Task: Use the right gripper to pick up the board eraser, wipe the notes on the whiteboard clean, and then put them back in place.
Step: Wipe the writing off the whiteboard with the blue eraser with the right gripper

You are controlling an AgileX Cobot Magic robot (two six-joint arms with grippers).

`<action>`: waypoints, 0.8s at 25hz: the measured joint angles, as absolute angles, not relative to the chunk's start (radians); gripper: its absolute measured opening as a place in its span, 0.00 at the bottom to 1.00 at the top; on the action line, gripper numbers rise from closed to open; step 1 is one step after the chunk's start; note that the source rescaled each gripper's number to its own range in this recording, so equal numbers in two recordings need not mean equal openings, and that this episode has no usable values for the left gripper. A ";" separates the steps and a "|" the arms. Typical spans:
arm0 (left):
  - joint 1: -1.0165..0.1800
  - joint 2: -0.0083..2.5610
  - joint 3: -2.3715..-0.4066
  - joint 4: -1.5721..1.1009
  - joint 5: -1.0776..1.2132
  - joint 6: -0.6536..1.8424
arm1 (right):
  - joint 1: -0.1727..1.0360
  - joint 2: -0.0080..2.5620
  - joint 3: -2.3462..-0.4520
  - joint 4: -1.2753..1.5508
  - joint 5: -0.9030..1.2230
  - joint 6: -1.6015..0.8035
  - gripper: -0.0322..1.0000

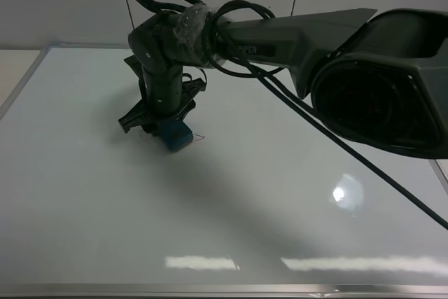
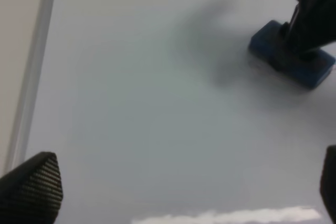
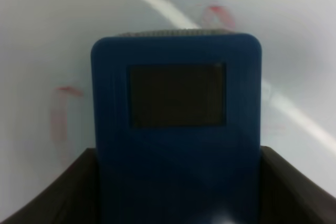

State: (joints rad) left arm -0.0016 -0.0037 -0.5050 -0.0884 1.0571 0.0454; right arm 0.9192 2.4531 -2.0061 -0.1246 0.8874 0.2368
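1. Right wrist view: the right hand (image 1: 168,125), a dark grey-black two-fingered arm end trailing black cables, is clamped on the small teal-blue rectangular board eraser (image 3: 176,124). Its fingers (image 3: 47,198) close on the block's two long sides. The block sits flat against the large glossy white whiteboard with a thin silver frame (image 1: 280,208).
2. The eraser's long axis runs straight out ahead of the hand, so a short end leads. One dark square inset shows on its top.
3. The notes (image 3: 218,17), faint thin red marker strokes, lie in two places. A small looped patch sits just beyond the eraser's far end, ahead of the hand and a little off its line. A second pale stroke sits just beside one long side.
4. The coming stroke seems to turn on this: a push forward along the long axis would cover the loop, while the side stroke calls for a sideways sweep.
5. The right hand is the one on the eraser. The left hand (image 2: 184,182), with black woven-textured fingertips, stands apart and holds nothing. The eraser lies ahead of it, well apart.
6. Count: one eraser, one whiteboard, two hands, two red patches in the right wrist view. The exterior high view shows only a thin red trace just beside the eraser.
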 joint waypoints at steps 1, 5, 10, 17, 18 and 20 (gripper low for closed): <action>-0.002 -0.004 -0.505 -0.088 1.057 0.045 | 0.936 2.457 -2.006 -0.125 0.877 0.237 0.05; -0.002 -0.004 -0.505 -0.088 1.057 0.045 | 0.995 2.469 -2.010 -0.125 0.839 0.237 0.05; -0.002 -0.004 -0.505 -0.088 1.057 0.045 | 1.024 2.477 -2.014 -0.118 0.827 0.250 0.05; -0.002 -0.004 -0.505 -0.088 1.057 0.045 | 1.030 2.479 -2.018 -0.148 0.837 0.274 0.05; -0.002 -0.004 -0.505 -0.088 1.057 0.045 | 1.030 2.480 -2.018 -0.152 0.840 0.278 0.05; -0.002 -0.004 -0.505 -0.088 1.057 0.045 | 1.026 2.480 -2.020 -0.151 0.843 0.280 0.05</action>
